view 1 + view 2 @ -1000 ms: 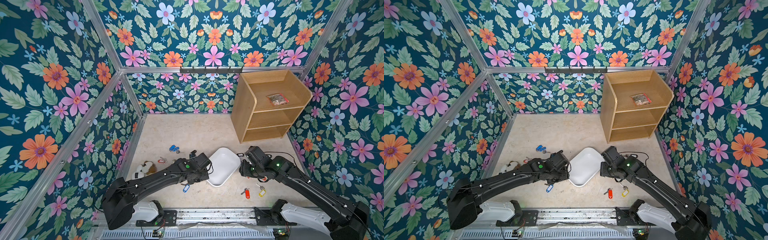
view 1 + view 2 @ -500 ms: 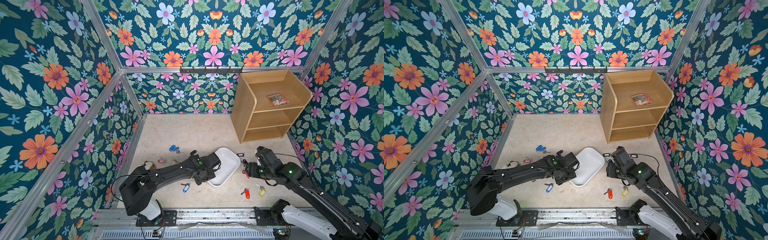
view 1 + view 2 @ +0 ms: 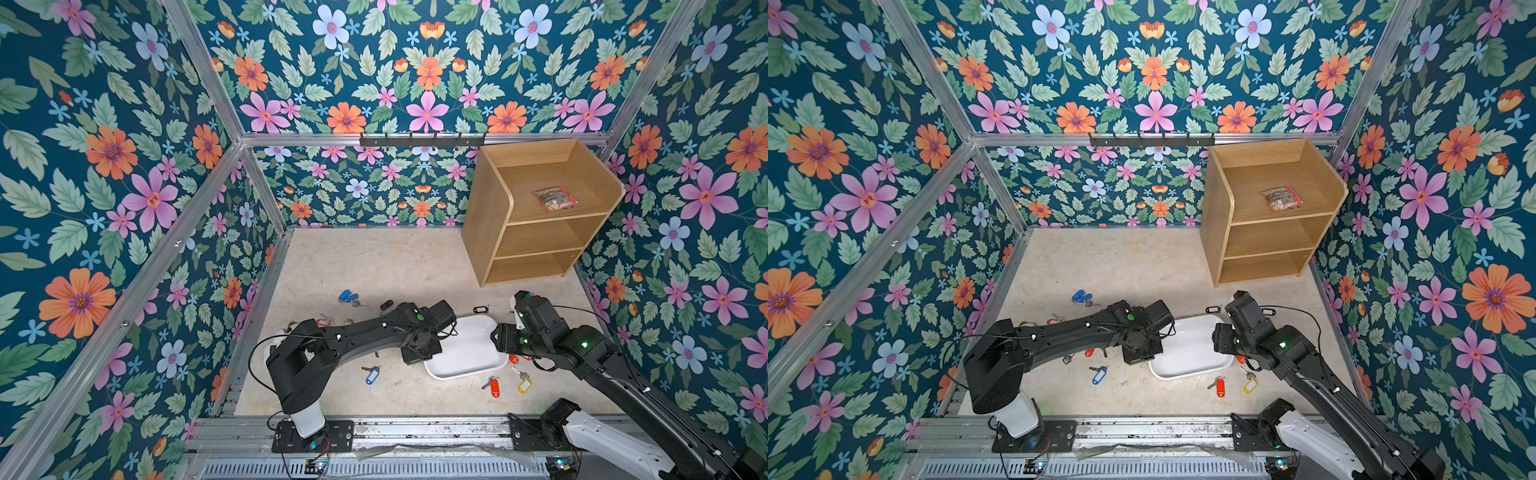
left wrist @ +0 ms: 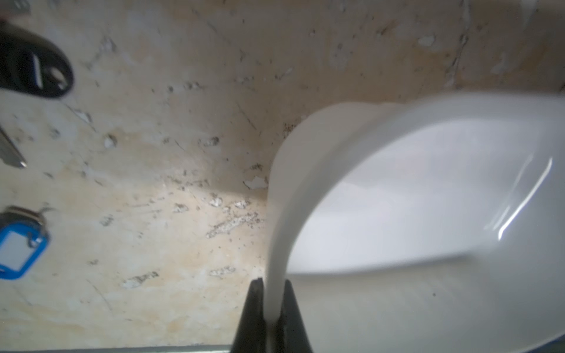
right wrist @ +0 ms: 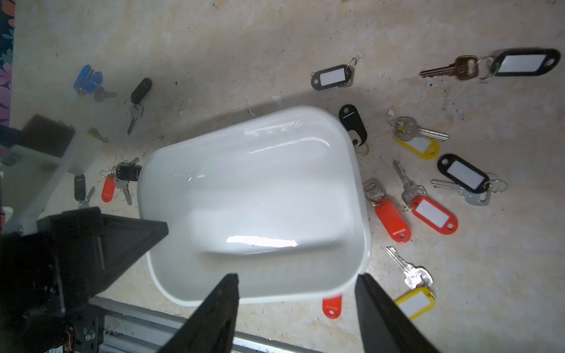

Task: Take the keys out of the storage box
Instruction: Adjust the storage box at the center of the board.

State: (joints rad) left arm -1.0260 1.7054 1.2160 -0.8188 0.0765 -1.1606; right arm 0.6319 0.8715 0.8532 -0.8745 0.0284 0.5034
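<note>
The white storage box (image 3: 465, 349) (image 3: 1187, 349) lies near the front middle of the floor, and I see no keys inside it. My left gripper (image 4: 272, 281) is shut on the storage box's (image 4: 428, 198) left wall, one finger on each side of the rim. My right gripper (image 5: 296, 275) stands open over the right end of the storage box (image 5: 250, 198), holding nothing. Keys lie scattered on the floor around the box: red-tagged (image 5: 391, 220), yellow-tagged (image 5: 415, 146), black-tagged (image 5: 461, 174) and blue-tagged (image 3: 372, 376).
A wooden shelf unit (image 3: 536, 216) stands at the back right with a clear packet (image 3: 555, 198) on its top shelf. A black hook rail (image 3: 422, 140) runs along the back wall. A metal rail (image 3: 415, 428) borders the front edge.
My left gripper has reached the box and closed on its left wall. The box has shifted slightly to the right and front. The right gripper has stayed open beside it.
</note>
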